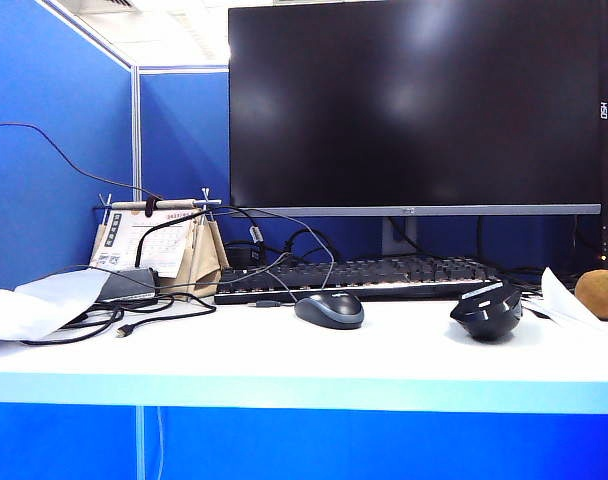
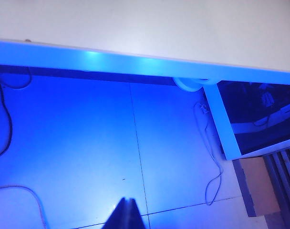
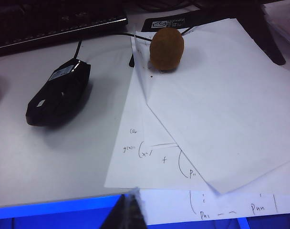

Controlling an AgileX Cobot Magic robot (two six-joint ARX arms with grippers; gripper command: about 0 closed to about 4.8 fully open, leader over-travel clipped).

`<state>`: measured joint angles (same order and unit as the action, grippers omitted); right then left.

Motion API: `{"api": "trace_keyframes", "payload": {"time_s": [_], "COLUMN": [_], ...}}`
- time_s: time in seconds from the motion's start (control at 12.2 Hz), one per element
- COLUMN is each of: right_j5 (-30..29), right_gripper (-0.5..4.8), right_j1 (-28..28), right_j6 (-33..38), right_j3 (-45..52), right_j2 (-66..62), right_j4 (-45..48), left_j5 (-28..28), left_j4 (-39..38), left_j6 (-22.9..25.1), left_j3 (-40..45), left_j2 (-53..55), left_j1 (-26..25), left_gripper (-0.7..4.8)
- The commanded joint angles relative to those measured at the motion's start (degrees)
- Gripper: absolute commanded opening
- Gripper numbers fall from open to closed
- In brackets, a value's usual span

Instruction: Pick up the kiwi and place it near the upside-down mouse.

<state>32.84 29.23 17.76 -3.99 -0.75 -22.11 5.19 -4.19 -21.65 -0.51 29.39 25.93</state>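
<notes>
Still untouched, the kiwi [image 3: 167, 48] sits on loose sheets of paper [image 3: 216, 119] at the far right of the desk [image 1: 284, 350], well apart from the upside-down mouse [image 3: 59, 93], which lies belly up on bare desktop to the kiwi's left in the exterior view, in front of the keyboard [image 1: 364, 278]. The right gripper [image 3: 128, 210] hangs off the desk's front edge with its fingers pressed together, aimed across the papers toward the fruit; the left gripper [image 2: 126, 214], likewise closed to a single dark tip, hangs over the floor below the desk edge and plays no evident part. The step in hand looks to be the reach for the kiwi: the right arm would likely do best to spread its fingers before arriving, come down over the fruit's rounded top and close across its narrower width, since the fuzzy oval could roll and the sheets beneath could slide. A good drop spot appears to be the bare desktop just beside the black mouse, short of touching it and clear of its cable [image 3: 107, 34]. Neither arm shows in the exterior view, where the kiwi [image 1: 600, 294] is cut by the frame edge. Only the fingertips of each gripper are visible in the wrist views. The handwriting on the papers is partly legible maths, and the keyboard's far end is lost in shadow. A second, grey mouse [image 1: 329, 310] near the desk's middle is not the target.
</notes>
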Motion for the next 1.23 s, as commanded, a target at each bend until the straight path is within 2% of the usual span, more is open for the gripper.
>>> {"api": "trace_keyframes", "payload": {"time_s": [0.08, 0.25, 0.33, 0.41, 0.58, 0.66, 0.74, 0.82, 1.07, 1.23], "right_j5": [0.02, -2.40, -4.52, -4.57, -5.88, -6.51, -7.08, -7.06, -7.08, -7.32], "right_gripper": [-0.05, -0.05, -0.05, -0.05, -0.06, -0.05, -0.06, -0.05, -0.06, -0.06], "right_j1": [0.04, 0.17, 0.15, 0.15, 0.15, 0.15, 0.17, 0.15, 0.13, 0.15], "right_j6": [0.26, 0.48, 0.50, 0.52, 0.57, 2.23, 2.21, 2.21, 2.23, 2.21], "right_j3": [0.31, 0.31, 0.31, 0.28, 0.31, 0.31, 0.33, 0.31, 0.33, 0.31], "right_j2": [0.00, 0.02, 0.02, 0.02, 0.02, 0.02, 0.02, 0.02, 0.02, 0.02], "right_j4": [0.04, 1.38, 1.60, 1.49, 1.51, 1.33, 1.36, 1.38, 1.42, 1.79], "left_j5": [0.90, 1.57, 5.53, 12.22, 18.25, 19.50, 19.41, 18.53, 18.27, 23.06], "left_j4": [0.26, 0.92, 2.16, 2.25, 3.37, 3.52, 3.41, 3.13, -6.40, -18.21], "left_j6": [0.24, 0.24, 0.26, 0.20, 0.24, 0.85, 4.79, 6.23, 7.21, 13.81], "left_j3": [-0.09, -0.20, -0.76, -3.21, -6.84, -13.55, -19.96, -23.41, -34.27, -43.63], "left_j2": [-0.02, -0.02, -0.02, -0.02, -0.02, 0.00, 0.13, 0.66, 7.34, 16.83], "left_j1": [0.02, 0.02, 0.02, 0.02, 0.04, 0.04, 0.04, 0.04, 0.04, 0.04], "left_gripper": [-0.05, -0.05, -0.05, -0.05, -0.05, -0.05, -0.05, -0.05, -0.05, -0.05]}}
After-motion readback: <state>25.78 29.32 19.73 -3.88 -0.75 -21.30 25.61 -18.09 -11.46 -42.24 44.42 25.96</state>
